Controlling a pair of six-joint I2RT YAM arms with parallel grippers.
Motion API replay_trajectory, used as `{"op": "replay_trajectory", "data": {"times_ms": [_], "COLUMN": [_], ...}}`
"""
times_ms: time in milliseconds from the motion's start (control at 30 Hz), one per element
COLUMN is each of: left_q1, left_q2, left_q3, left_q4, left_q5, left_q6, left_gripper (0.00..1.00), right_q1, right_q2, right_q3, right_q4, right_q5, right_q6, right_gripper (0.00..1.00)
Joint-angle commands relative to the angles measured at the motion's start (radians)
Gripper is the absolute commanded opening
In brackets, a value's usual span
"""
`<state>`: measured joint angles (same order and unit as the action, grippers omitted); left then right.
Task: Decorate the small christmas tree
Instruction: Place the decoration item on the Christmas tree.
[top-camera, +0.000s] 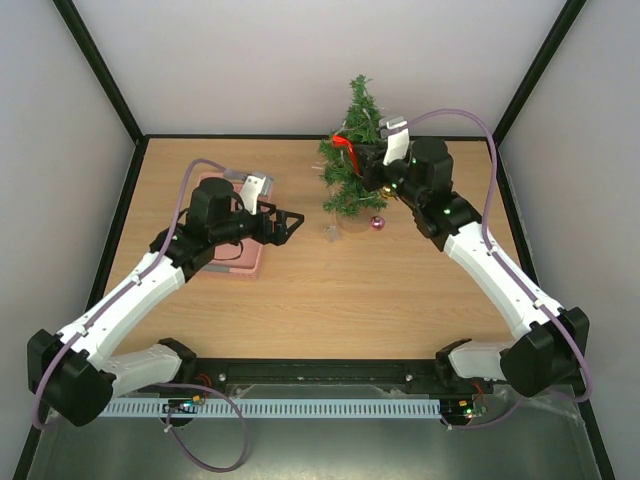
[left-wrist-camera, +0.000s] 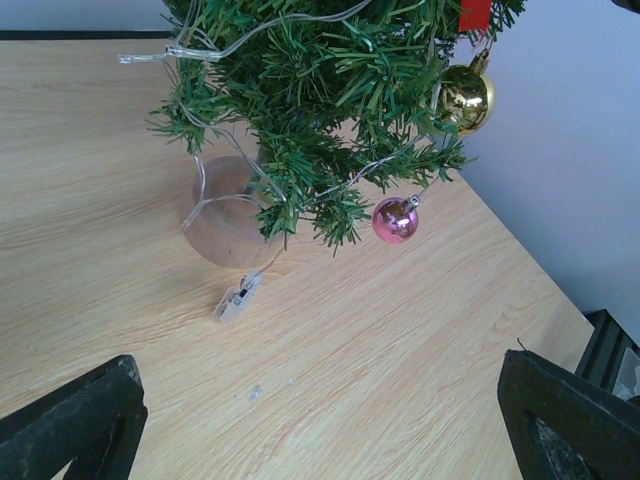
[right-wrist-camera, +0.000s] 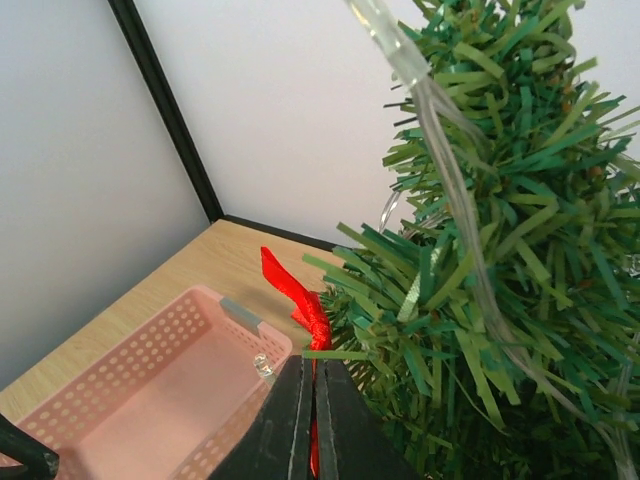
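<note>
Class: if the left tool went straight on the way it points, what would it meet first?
Probably the small christmas tree, low down near its round base; depth is unclear.

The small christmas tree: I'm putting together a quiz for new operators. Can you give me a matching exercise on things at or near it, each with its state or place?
Column one:
1. left gripper
2. right gripper
3. pink bauble
4. gold bauble

Column two:
A. shut on the red ribbon
B. hangs from a low branch of the small christmas tree
C. open, holding nothing
D. hangs higher up the tree

Pairs: 1-C, 2-A, 3-B, 4-D
</note>
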<state>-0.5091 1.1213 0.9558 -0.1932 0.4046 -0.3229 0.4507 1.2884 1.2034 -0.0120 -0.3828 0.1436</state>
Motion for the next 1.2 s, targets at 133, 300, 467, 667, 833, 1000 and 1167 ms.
{"op": "replay_trajectory", "data": {"times_ms": [133, 300, 467, 667, 833, 1000, 1167], "left_q1": [0.006, 0.006, 0.006, 0.006, 0.006, 0.007, 0.006], "left_q2": [0.013, 0.011, 0.013, 0.011, 0.015, 0.017, 0.024], "left_q3": [-0.001, -0.008, -0.006, -0.009, -0.012, -0.007, -0.016], "left_q4": [0.031, 0.026, 0.024, 0.017, 0.015, 0.025, 0.053], "left_q5": [0.031, 0.033, 0.043, 0.040, 0.043, 0.040, 0.046], "left_q6": [-0.011, -0.011, -0.014, -0.009, -0.009, -0.009, -0.020], "left_gripper": [0.96, 0.96, 0.95, 0.95, 0.95, 0.95, 0.95], "right_q1": [-0.004, -0.004, -0.005, -0.004, -0.004, -0.004, -0.004], "right_q2": [-0.005, -0.006, -0.010, -0.029, -0.037, -0.048, -0.064], "right_q3": [-0.020, -0.014, -0.011, -0.037, -0.036, -0.028, -0.052], "right_q4": [0.001, -0.009, -0.016, -0.022, -0.027, -0.036, -0.017], "right_q5": [0.040, 0.053, 0.036, 0.016, 0.012, 0.011, -0.050], "right_q6": [0.002, 0.014, 0.024, 0.014, 0.017, -0.005, -0.015], "right_gripper": [0.02, 0.02, 0.02, 0.02, 0.02, 0.02, 0.02]}}
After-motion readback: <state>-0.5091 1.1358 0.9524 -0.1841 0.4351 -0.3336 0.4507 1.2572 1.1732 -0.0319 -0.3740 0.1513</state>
